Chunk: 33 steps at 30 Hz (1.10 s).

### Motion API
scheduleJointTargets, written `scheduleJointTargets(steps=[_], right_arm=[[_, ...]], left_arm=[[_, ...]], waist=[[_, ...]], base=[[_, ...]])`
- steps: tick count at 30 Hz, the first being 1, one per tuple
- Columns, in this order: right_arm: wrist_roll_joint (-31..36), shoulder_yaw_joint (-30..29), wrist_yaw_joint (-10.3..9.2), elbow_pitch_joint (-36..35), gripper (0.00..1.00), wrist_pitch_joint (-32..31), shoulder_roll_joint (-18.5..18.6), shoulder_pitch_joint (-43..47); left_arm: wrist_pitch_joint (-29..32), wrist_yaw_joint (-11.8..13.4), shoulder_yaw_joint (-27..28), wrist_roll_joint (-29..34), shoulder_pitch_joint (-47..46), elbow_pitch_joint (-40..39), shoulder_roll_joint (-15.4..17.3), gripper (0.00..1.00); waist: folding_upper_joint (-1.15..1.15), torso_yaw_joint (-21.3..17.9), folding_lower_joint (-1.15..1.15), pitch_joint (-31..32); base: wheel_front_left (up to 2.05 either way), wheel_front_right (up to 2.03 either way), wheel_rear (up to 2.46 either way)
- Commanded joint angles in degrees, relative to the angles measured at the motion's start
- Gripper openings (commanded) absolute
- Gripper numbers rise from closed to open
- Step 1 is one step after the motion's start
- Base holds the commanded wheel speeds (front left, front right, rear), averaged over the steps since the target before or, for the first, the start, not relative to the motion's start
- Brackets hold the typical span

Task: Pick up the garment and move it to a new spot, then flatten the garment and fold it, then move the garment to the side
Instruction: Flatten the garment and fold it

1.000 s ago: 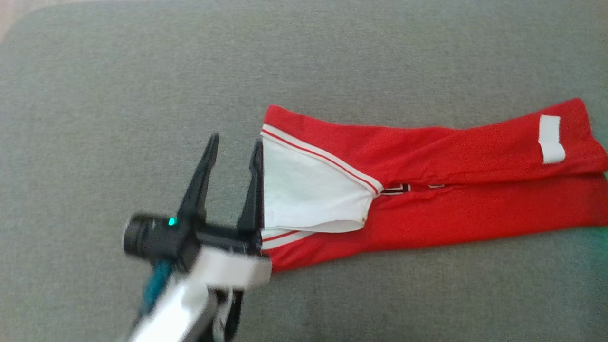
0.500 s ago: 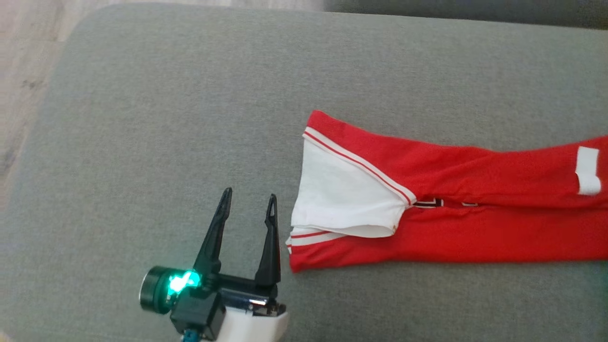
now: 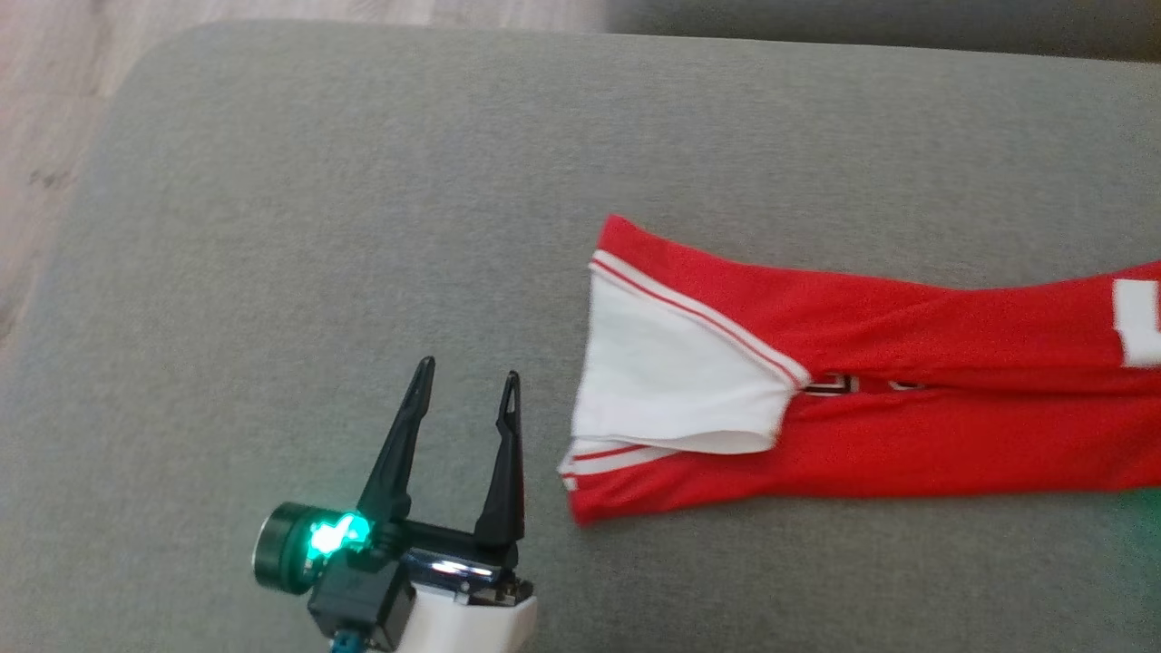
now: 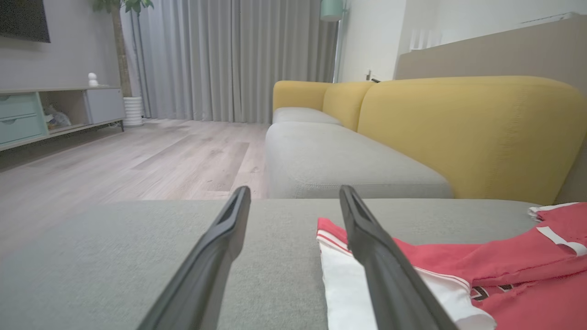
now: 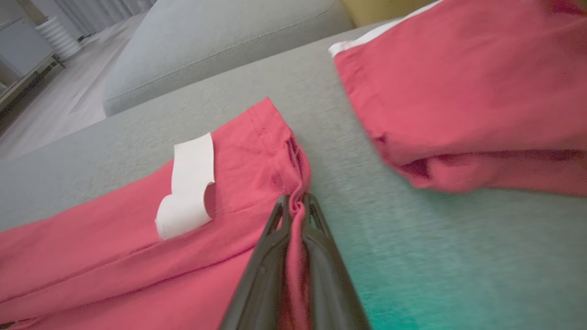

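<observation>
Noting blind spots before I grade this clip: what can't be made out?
1. Head view: the garment runs off the right edge, which cuts off its white tag and far end.
2. Head view: the black print is tucked in the fold and unreadable.
3. Right wrist view: the right tool pinches the garment; its own fingers hide how much is caught.

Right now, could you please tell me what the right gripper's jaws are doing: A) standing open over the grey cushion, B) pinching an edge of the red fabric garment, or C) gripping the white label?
B: the right wrist view shows the right gripper with its jaws shut on a bunched edge of the red fabric garment, beside the white label, not on it.
</observation>
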<state>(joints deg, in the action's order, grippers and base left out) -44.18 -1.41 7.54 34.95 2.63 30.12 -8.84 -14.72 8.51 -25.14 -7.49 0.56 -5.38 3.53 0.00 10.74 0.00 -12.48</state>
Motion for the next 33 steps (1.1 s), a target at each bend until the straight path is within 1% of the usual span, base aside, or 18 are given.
scheduleJointTargets(steps=[1, 4, 7, 9, 12, 15, 17, 19, 22, 25, 27, 30, 33], right_arm=[[0.41, -0.61, -0.05, -1.37, 0.00, 0.92, 3.57, 0.68], [0.08, -3.45, -0.05, -2.71, 0.00, 0.87, 5.43, 0.10], [-3.44, -6.99, -0.05, -6.76, 0.00, -0.58, 6.05, -0.77], [-5.19, -8.15, -0.05, -11.32, 0.00, -2.21, 6.38, -0.94], [-8.11, -7.73, -0.05, -20.80, 0.00, -5.77, 5.12, -0.38], [-10.78, -7.15, -0.05, -31.43, 0.00, -8.50, 1.89, 1.00], [-11.51, -6.03, -0.05, -38.20, 0.00, -10.58, -0.45, 2.21], [-11.00, -4.20, -0.05, -44.07, 0.00, -12.61, -2.73, 3.16], [-8.95, -1.09, -0.05, -50.01, 0.00, -15.32, -6.75, 3.52], [-6.14, 3.03, -0.05, -52.77, 0.00, -17.80, -11.65, 2.90], [-3.95, 6.15, -0.05, -53.17, 0.00, -19.01, -14.70, 2.43], [-0.62, 10.96, -0.05, -51.38, 0.00, -20.12, -18.61, 2.14], [2.66, 15.00, -0.05, -47.93, 0.00, -19.80, -21.72, 1.80]], left_arm=[[-0.28, -0.16, 2.25, 0.47, 0.06, -2.06, -0.54, 1.00], [-0.28, -1.11, 2.91, 1.05, 0.19, -2.02, -0.58, 1.00], [-0.28, -2.25, 3.57, 1.59, 0.20, -2.21, -0.60, 1.00], [-0.28, -2.62, 4.26, 1.85, 0.20, -2.28, -0.61, 1.00], [-0.28, -3.34, 4.77, 2.18, 0.07, -2.16, -0.63, 1.00], [-0.28, -4.76, 4.49, 1.88, -0.02, -1.89, -0.64, 1.00], [-0.28, -5.12, 4.34, 1.51, -0.01, -1.91, -0.64, 1.00], [-0.28, -5.22, 4.05, 1.02, -0.13, -1.93, -0.64, 1.00], [-0.28, -5.30, 3.29, 0.37, -0.57, -1.85, -0.64, 1.00], [-0.28, -5.17, 2.74, -0.33, -0.86, -1.68, -0.65, 1.00], [-0.28, -5.09, 2.34, -0.68, -0.97, -1.54, -0.65, 1.00], [-0.28, -4.84, 1.91, -1.12, -1.07, -1.56, -0.65, 1.00], [-0.28, -4.54, 1.55, -1.44, -1.29, -1.52, -0.65, 1.00]], waist=[[0.00, -1.00, 0.00, 0.30], [0.00, -2.70, 0.00, 0.72], [0.00, -4.26, 0.00, 0.93], [0.00, -5.33, 0.00, 0.77], [0.00, -6.45, 0.00, 0.54], [0.00, -6.84, 0.00, 0.69], [0.00, -6.79, 0.00, 0.73], [0.00, -6.48, 0.00, 0.65], [0.00, -5.53, 0.00, 0.43], [0.00, -4.24, 0.00, 0.29], [0.00, -3.25, 0.00, 0.16], [0.00, -1.81, 0.00, -0.02], [0.00, -0.32, 0.00, -0.36]], base=[[0.00, 0.00, 0.00], [0.00, 0.00, 0.00], [0.00, 0.00, 0.00], [0.00, 0.00, 0.00], [0.00, 0.00, 0.00], [0.00, 0.00, 0.00], [0.00, 0.00, 0.00], [0.00, 0.00, 0.00], [0.00, 0.00, 0.00], [0.00, 0.00, 0.00], [0.00, 0.00, 0.00], [0.00, 0.00, 0.00], [0.00, 0.00, 0.00]])
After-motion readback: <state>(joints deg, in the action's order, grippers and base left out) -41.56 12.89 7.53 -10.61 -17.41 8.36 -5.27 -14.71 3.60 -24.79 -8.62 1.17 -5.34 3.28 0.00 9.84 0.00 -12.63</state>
